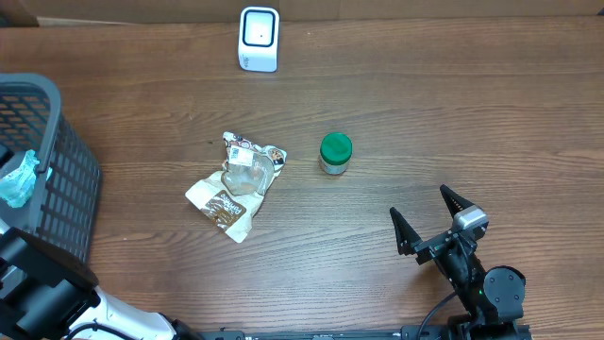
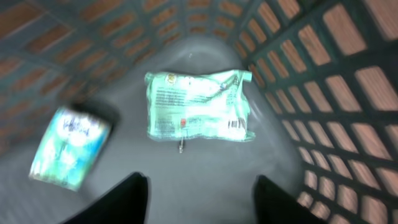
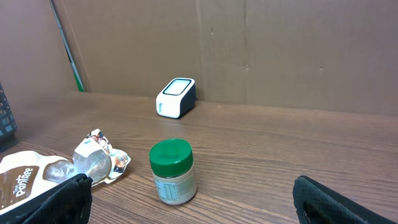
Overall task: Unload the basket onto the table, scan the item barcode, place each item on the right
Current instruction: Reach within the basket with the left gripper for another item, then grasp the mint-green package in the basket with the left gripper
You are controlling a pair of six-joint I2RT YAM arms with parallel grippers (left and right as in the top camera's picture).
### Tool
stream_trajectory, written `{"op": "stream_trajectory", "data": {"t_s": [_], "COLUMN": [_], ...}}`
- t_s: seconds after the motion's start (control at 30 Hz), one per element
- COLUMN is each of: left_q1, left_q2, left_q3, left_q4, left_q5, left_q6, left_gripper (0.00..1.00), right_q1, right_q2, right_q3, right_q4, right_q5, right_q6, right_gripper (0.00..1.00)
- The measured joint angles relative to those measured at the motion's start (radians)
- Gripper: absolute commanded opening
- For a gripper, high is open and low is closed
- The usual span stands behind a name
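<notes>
In the left wrist view I look down into a dark mesh basket (image 2: 348, 93). On its grey floor lies a pale green packet (image 2: 198, 104), flat, its barcode near its right edge. A blurred teal packet (image 2: 71, 148) lies to its left. My left gripper (image 2: 202, 196) hangs open above the floor with nothing between its fingers. The white barcode scanner (image 1: 257, 38) stands at the table's far edge. At the front right, my right gripper (image 1: 434, 219) is wide open and empty. It faces a green-lidded jar (image 3: 172, 171) without touching it.
The basket (image 1: 57, 179) stands at the table's left edge, a teal packet (image 1: 19, 179) showing inside. Crumpled brown-and-white snack pouches (image 1: 236, 184) lie mid-table, left of the jar (image 1: 335, 153). A cardboard wall backs the scanner (image 3: 176, 98).
</notes>
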State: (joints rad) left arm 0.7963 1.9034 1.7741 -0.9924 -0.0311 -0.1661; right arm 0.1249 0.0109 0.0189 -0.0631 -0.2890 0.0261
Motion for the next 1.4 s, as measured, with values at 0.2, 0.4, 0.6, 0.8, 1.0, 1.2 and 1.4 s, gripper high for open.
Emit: {"op": "stream_trajectory", "data": {"t_s": [0.2, 0.4, 0.6, 0.8, 1.0, 1.2, 1.4], "left_q1": [0.000, -0.003, -0.003, -0.004, -0.024, -0.038, -0.037], "left_q2": [0.005, 0.005, 0.005, 0.018, 0.082, 0.110, 0.129], "left_q3": [-0.155, -0.256, -0.330, -0.374, -0.375, -0.375, -0.366], "left_q4": [0.211, 0.312, 0.398, 0.468, 0.492, 0.529, 0.537], "left_q5": [0.000, 0.000, 0.000, 0.000, 0.000, -0.006, -0.023], "left_q6": [0.157, 0.274, 0.388, 0.435, 0.494, 0.518, 0.536], "left_gripper": [0.82, 0.82, 0.81, 0.76, 0.74, 0.71, 0.44], "right_q1": [0.000, 0.000, 0.000, 0.000, 0.000, 0.000, 0.000], "right_q2": [0.000, 0.000, 0.000, 0.000, 0.000, 0.000, 0.000], "right_q3": [0.000, 0.000, 0.000, 0.000, 0.000, 0.000, 0.000], "right_q4": [0.000, 0.000, 0.000, 0.000, 0.000, 0.000, 0.000], "right_q5": [0.000, 0.000, 0.000, 0.000, 0.000, 0.000, 0.000], "right_q6": [0.000, 0.000, 0.000, 0.000, 0.000, 0.000, 0.000], "right_gripper": [1.00, 1.00, 1.00, 1.00, 1.00, 1.00, 1.00]}}
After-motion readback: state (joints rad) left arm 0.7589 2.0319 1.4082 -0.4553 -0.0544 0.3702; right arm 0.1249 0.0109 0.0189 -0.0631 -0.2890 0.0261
